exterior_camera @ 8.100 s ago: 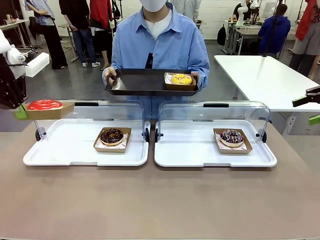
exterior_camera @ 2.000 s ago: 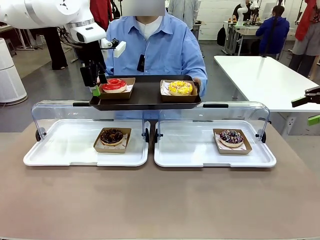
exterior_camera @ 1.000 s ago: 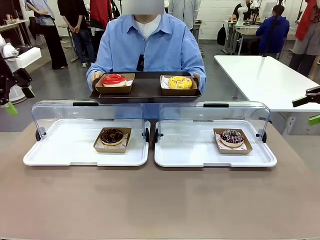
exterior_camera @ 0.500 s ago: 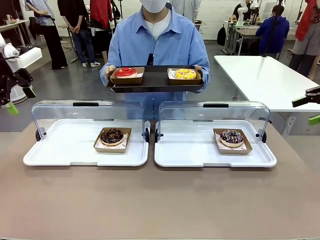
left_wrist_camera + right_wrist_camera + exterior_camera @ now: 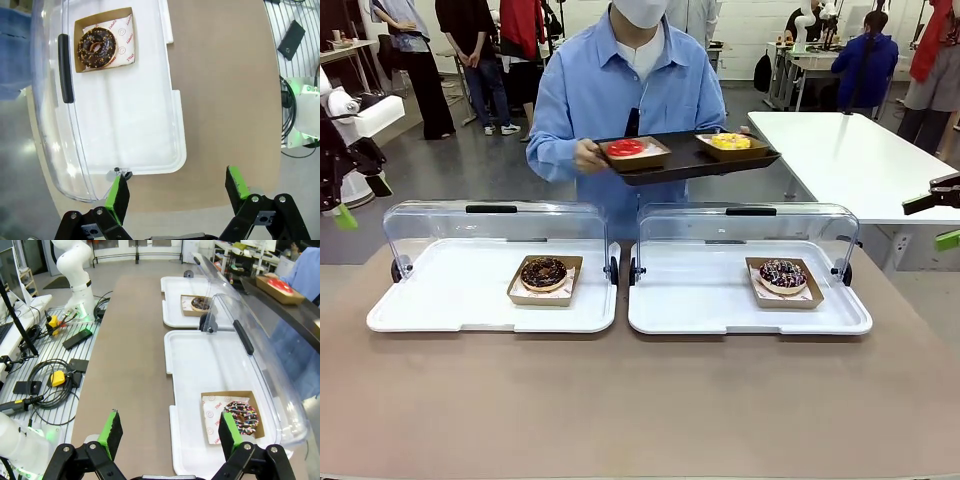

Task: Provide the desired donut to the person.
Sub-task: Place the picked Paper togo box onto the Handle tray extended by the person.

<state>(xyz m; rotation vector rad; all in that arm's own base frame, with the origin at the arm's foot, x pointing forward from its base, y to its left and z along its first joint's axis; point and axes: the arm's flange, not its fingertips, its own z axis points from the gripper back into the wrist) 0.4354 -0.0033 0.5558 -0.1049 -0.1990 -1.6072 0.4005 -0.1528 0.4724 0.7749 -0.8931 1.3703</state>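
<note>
Both released and empty: left gripper [image 5: 174, 196] at frame bottom, right gripper [image 5: 170, 434] likewise; red-glazed donut [image 5: 626, 148] on black tray [image 5: 686, 165] in the person [image 5: 625, 88]'s hands, upper centre.

Four donuts in all, each in its own brown box: red-iced [image 5: 626, 148] at ten o'clock and yellow [image 5: 730, 141] at two on one dark serving tray [image 5: 686, 162]; chocolate [image 5: 544, 271] and sprinkled [image 5: 783, 273] on two white display trays [image 5: 440, 305] [image 5: 700, 300]. Two clear lids [image 5: 430, 222] [image 5: 790, 222], apparently raised. One person [image 5: 640, 85] holding. Two pincers [image 5: 176, 192] [image 5: 168, 434], both agape.
</note>
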